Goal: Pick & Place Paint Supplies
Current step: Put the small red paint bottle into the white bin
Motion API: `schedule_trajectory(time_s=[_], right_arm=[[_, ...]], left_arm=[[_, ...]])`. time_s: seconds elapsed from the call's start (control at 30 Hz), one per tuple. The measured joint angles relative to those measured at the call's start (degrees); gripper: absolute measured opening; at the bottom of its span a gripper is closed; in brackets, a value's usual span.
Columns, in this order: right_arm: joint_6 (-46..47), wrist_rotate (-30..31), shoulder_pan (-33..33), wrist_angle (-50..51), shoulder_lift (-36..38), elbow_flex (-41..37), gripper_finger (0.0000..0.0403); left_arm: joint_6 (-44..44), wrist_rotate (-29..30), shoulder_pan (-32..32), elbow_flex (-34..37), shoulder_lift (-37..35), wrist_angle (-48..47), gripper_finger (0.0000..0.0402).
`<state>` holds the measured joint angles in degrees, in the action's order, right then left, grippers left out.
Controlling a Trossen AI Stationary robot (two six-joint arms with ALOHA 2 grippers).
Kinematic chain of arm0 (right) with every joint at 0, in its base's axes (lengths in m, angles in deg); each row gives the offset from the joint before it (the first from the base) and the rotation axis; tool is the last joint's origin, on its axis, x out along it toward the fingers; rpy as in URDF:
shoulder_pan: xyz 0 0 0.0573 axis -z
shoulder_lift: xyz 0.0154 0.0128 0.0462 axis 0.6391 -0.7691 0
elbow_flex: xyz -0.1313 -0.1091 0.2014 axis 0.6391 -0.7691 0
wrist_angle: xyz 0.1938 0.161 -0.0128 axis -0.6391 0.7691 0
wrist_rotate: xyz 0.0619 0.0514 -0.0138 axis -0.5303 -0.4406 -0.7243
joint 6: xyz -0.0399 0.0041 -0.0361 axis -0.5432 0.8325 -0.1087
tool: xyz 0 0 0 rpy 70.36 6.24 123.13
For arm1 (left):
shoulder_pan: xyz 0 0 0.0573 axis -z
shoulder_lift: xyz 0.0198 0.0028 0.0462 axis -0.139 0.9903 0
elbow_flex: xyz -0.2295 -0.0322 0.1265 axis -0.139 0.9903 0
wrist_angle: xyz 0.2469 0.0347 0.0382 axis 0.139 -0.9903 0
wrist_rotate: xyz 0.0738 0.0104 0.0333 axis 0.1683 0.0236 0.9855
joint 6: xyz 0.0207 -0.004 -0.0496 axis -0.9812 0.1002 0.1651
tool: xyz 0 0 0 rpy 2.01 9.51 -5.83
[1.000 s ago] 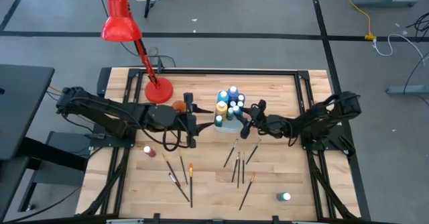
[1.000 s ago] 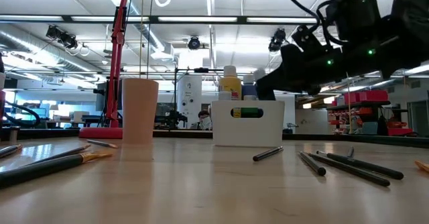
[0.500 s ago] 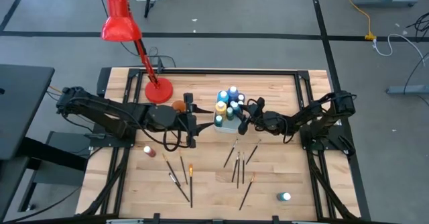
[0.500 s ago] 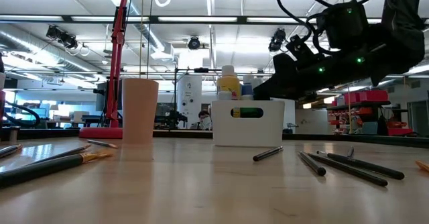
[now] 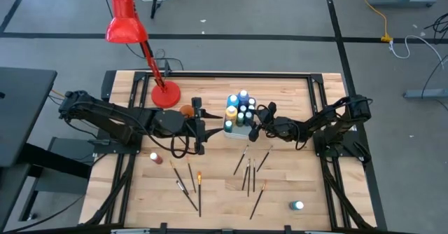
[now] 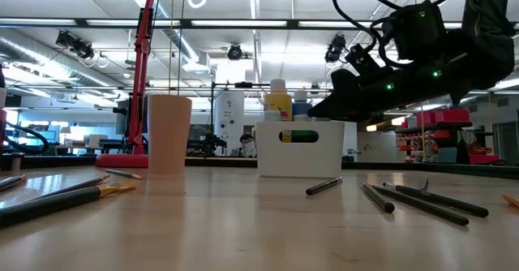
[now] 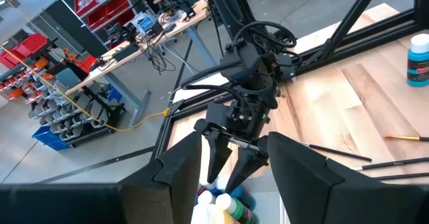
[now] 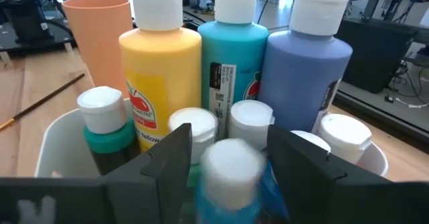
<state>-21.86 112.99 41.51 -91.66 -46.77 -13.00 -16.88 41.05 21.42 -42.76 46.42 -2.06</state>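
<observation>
Left hand (image 5: 202, 127) waits spread and empty beside the white bin's (image 6: 300, 151) left edge, loose brushes (image 5: 248, 172) lie over open tabletop (image 5: 308, 178) nearer the front, and right hand (image 5: 255, 127) hovers over the bin's right rim, open around a white-capped blue bottle (image 8: 231, 178).

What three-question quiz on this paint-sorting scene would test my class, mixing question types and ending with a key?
1. True or false: the red lamp stands inside the white bin.
2. Which hand is open around the small blue bottle in the bin? A. left hand B. right hand
3. How many bottles rest on the table outside the bin?

Key: 1. False. 2. B, the right hand; the left hand is beside the bin. 3. Two: a red-brown bottle and a blue-green bottle.
</observation>
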Motion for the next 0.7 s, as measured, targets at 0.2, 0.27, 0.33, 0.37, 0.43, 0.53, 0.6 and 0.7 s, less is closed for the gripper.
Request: schedule_trajectory(time_s=[0.2, 0.27, 0.33, 0.37, 0.43, 0.53, 0.6, 0.7], right_arm=[[-1.82, 0.79, 0.00, -0.07, 0.00, 0.00, 0.0190], [-2.49, 1.07, -0.01, -0.07, 0.00, 0.00, 0.0185], [-2.76, 0.34, -0.19, -0.61, 0.00, 0.00, 0.0180], [-2.75, 0.00, -0.34, -1.30, 0.02, 0.00, 0.0177], [-3.06, -0.50, -0.74, -2.31, 0.63, -0.01, 0.0173], [-4.84, -0.57, -1.37, -2.27, 2.48, -0.02, 0.0170], [-5.90, -0.58, -1.81, -2.19, 3.99, -0.02, 0.0169], [-6.73, -1.23, -2.36, -1.73, 6.14, -0.02, 0.0168]], left_arm=[[0.03, 0.00, 0.00, 0.00, 0.02, 0.00, 0.0181], [0.04, -0.01, 0.00, 0.00, 0.02, 0.00, 0.0181], [0.07, 0.00, 0.00, 0.00, 0.02, -0.20, 0.0181], [0.08, -0.01, 0.00, -0.01, 0.02, -0.34, 0.0181], [0.77, -0.02, 0.00, -0.02, 0.02, -0.46, 0.0181], [1.47, -0.01, 0.00, -0.02, 0.02, -1.47, 0.0181], [2.16, 0.43, 0.02, -0.02, 0.02, -2.94, 0.0181], [6.83, 3.90, 0.02, -0.02, 0.02, -6.05, 0.0181]])
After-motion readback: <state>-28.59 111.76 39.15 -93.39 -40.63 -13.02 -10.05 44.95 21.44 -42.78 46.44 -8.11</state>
